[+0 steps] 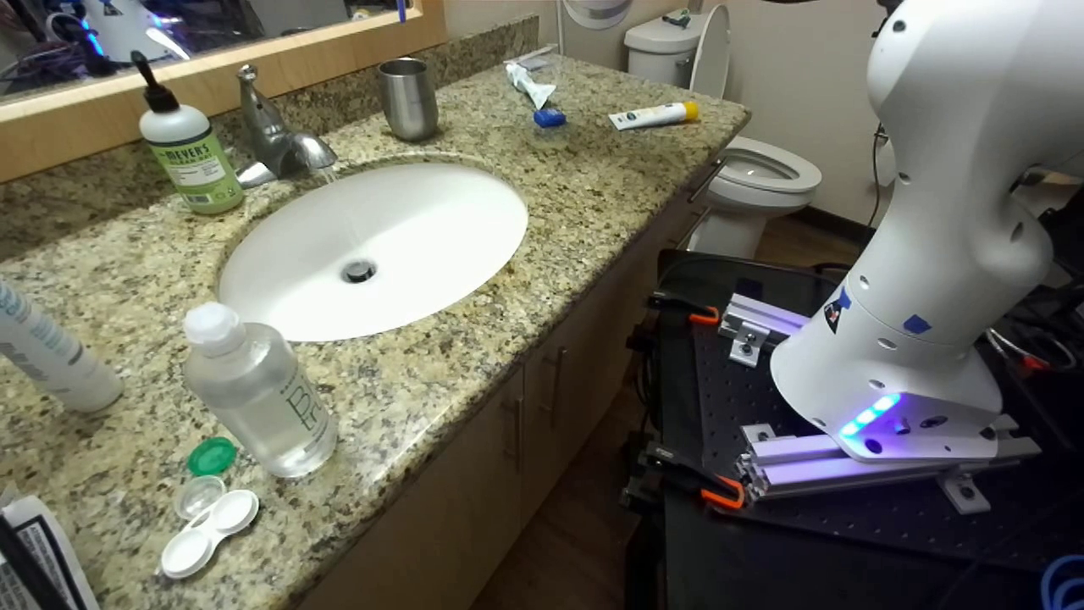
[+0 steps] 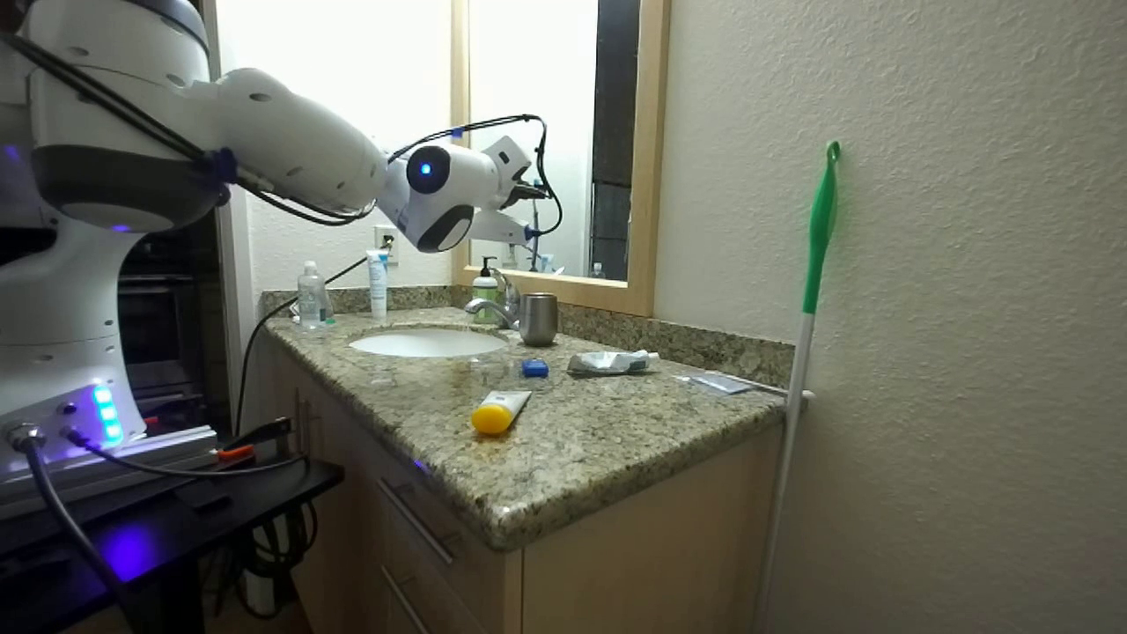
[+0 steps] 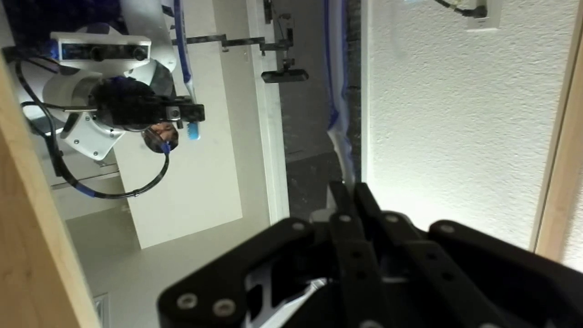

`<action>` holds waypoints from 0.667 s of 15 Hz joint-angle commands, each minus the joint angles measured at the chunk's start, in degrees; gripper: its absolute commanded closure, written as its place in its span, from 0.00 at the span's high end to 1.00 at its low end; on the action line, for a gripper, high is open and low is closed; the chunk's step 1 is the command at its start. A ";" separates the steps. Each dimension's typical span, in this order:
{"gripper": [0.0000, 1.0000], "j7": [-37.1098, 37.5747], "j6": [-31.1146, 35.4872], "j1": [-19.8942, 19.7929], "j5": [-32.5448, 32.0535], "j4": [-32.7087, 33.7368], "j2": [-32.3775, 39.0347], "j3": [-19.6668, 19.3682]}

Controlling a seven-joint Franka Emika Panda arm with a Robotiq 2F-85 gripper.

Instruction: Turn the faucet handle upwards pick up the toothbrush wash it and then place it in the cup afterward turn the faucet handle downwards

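My gripper [image 3: 350,184] is shut on the toothbrush [image 3: 338,77], whose blue and white handle stretches away from the fingertips in the wrist view. The mirror there reflects its blue-bristled head just past the jaws. In an exterior view the gripper [image 2: 531,192] is raised high above the counter, close to the mirror, with the brush about vertical. Below stands the chrome faucet [image 1: 273,135], its handle [image 1: 247,80] pointing up; a thin water stream falls from the spout. Beside it is the upright grey metallic cup [image 1: 408,102]; nothing shows above its rim.
The wood-framed mirror [image 2: 537,53] is right behind the gripper. A white basin [image 1: 423,254] is sunk into the counter. Around it stand a green soap bottle [image 1: 199,165], a clear bottle [image 1: 271,398] and a white tube [image 1: 51,356]; a yellow-capped tube [image 1: 652,115] lies near the edge.
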 commanded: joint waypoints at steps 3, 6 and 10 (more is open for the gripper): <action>0.05 -1.02 -0.03 -0.84 0.02 0.95 -1.61 -0.06; 0.01 -1.77 -0.29 0.51 -0.80 1.58 -3.18 -0.83; 0.01 -2.20 -0.45 2.33 -1.05 3.50 -3.05 -2.44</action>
